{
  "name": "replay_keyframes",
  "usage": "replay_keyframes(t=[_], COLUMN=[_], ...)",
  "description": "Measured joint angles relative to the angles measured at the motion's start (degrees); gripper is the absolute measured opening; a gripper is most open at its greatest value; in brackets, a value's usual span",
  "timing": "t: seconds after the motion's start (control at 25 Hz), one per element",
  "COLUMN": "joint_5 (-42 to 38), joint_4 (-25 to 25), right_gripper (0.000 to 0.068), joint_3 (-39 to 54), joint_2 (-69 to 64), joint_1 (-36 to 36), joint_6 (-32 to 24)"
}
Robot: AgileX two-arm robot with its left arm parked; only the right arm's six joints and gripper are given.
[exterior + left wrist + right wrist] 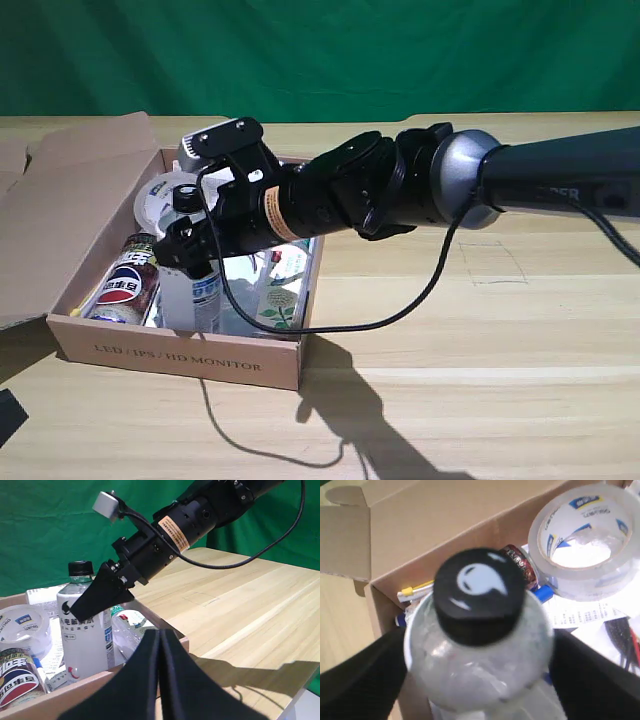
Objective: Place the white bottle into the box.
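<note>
Right end effector (190, 245) is pinching the white bottle (195, 290), one dark finger on each side of the shoulder just under the black cap (479, 595); right wrist view shows both fingers tight against the body. Bottle is upright and already inside the box (180, 352), near the front wall, base down among the clutter. Can't confirm from these views if the base is fully resting on the box floor or on top of something.

Neighbours in the box: cola can (128, 282) just beside the bottle on the exterior view's left, tape roll (582, 540) behind it, a clear bottle with floral label (283, 300) lying on the exterior view's right, papers underneath. Flap (70, 190) open and out of the way. Arm reaches in from the exterior view's right, cable (400, 315) hanging low over the box wall and the surface (480, 380).

Risks, as I judge them:
- tall narrow bottle on uneven junk, likely to tip when let go if the base sits on papers or the lying bottle
- fingers opening unevenly could drag it sideways into the can
- lifting out at an angle could catch the cap and pull the bottle over
- slack cable could snag the box wall and shift the box on retreat
</note>
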Motion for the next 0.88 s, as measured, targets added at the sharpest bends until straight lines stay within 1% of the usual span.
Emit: replay_keyframes(t=[0.16,0.28,0.32,0.36,0.4,0.44,0.48,0.52,0.56,0.6,0.68,0.72,0.88], joint_5=[1.9,7.6,11.4,13.9,17.8,22.6,25.1,28.6,29.6,30.6,31.2,31.5,32.2], joint_4=[0.0,0.1,0.4,0.5,0.9,1.3,1.4,1.6,1.7,1.9,2.0,2.1,2.2], right_gripper=[0.0672,0.0596,0.0539,0.0499,0.0430,0.0336,0.0278,0.0158,0.0108,0.0048,0.0020,0.0011,0.0004], joint_3=[0.0,0.0,0.0,0.0,0.0,0.2,0.5,1.2,1.8,3.4,6.0,8.2,16.7], joint_2=[-5.4,-12.2,-15.2,-16.8,-19.2,-21.7,-23.4,-25.8,-27.1,-29.7,-32.8,-35.4,-45.3], joint_1=[0.0,0.0,0.0,0.0,0.0,-0.1,-0.3,-1.3,-2.5,-5.4,-9.5,-12.8,-22.7], joint_6=[0.0,-0.3,-1.0,-1.7,-2.8,-4.9,-6.0,-7.7,-8.3,-8.8,-8.8,-8.8,-8.8])
